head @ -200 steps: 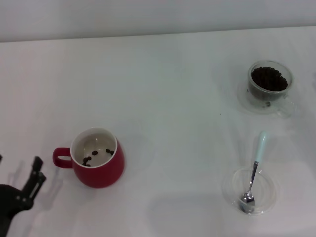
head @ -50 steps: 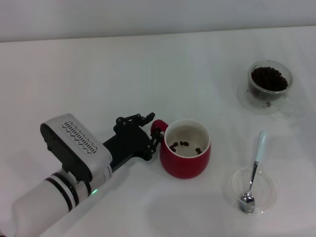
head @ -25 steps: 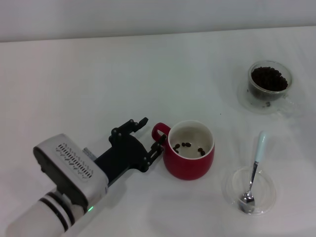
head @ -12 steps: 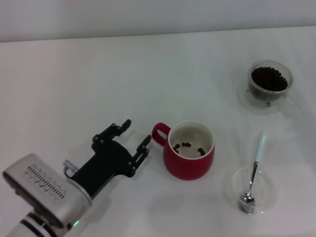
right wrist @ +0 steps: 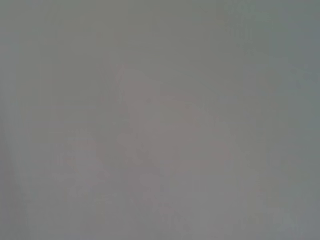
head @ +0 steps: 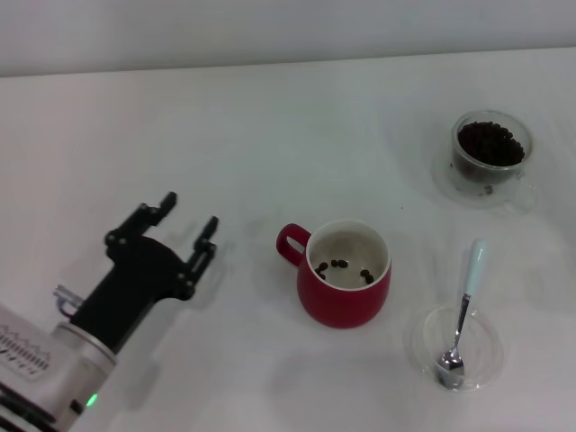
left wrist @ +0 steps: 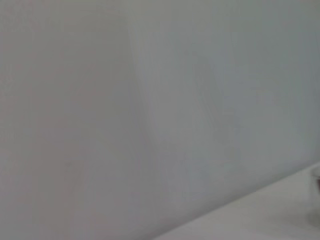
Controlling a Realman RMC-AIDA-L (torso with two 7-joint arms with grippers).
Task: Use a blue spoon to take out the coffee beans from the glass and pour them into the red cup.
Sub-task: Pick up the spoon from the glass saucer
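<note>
Retreat shows: left hand (head: 187,216), fingers spread, now sits well apart from the red cup (head: 346,275) handle.

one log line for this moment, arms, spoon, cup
left gripper: open, empty, left of red cup | right arm: out of view | blue spoon: in clear dish | glass: full of beans

Before me spreads a plain white table (head: 270,117), smooth and matte, filling nearly all I can see from my head. Along its far edge runs a pale grey wall (head: 288,27), bare and evenly lit. The light is soft and diffuse, casting only faint shadows on the tabletop. My right wrist view shows only featureless grey-white surface.
</note>
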